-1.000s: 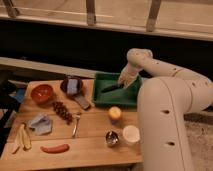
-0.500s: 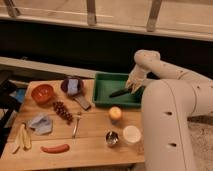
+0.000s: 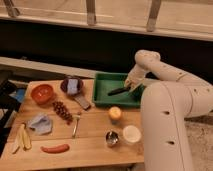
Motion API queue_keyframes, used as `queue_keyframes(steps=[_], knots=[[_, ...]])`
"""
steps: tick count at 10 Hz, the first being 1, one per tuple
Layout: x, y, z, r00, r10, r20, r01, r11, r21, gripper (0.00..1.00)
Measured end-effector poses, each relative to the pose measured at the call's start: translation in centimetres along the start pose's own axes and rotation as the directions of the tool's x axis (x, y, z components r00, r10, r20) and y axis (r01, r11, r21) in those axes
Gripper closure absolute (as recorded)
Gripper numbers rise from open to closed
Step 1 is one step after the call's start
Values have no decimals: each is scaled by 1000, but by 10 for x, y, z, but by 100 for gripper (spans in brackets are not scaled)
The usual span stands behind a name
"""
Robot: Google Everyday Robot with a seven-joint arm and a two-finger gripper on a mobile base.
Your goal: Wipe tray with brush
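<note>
now: pincer (image 3: 134, 83) is hovering over right end of green tray (image 3: 104, 82), grasping the brush (image 3: 119, 91).
brush is lying slanted inside tray, handle running left-down from pincer; tray is sitting on wooden tabletop (image 3: 90, 142).

The table (image 3: 92, 146) is made of light brown wood and fills the lower left part of the room. Behind it runs a long dark wall (image 3: 75, 45). A pale ledge (image 3: 35, 66) sits low along that wall on the left. Above the wall is a light, sandy floor (image 3: 120, 10), and three grey metal posts (image 3: 90, 12) stand on it. A dark stand (image 3: 6, 97) is just beside the table's left edge. The light is soft and warm. The gripper (image 3: 133, 84) hangs over the back right part of the table.
</note>
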Motion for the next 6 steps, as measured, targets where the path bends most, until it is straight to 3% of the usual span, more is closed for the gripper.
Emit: queue_keyframes(steps=[1, 3, 5, 6], knots=[[9, 17, 3, 999, -28, -15, 28, 999, -25, 100], [41, 46, -3, 987, -155, -44, 151, 985, -85, 100], [65, 49, -11, 956, -290, -41, 285, 954, -92, 100], [74, 46, -12, 926, -377, -35, 374, 924, -76, 100]])
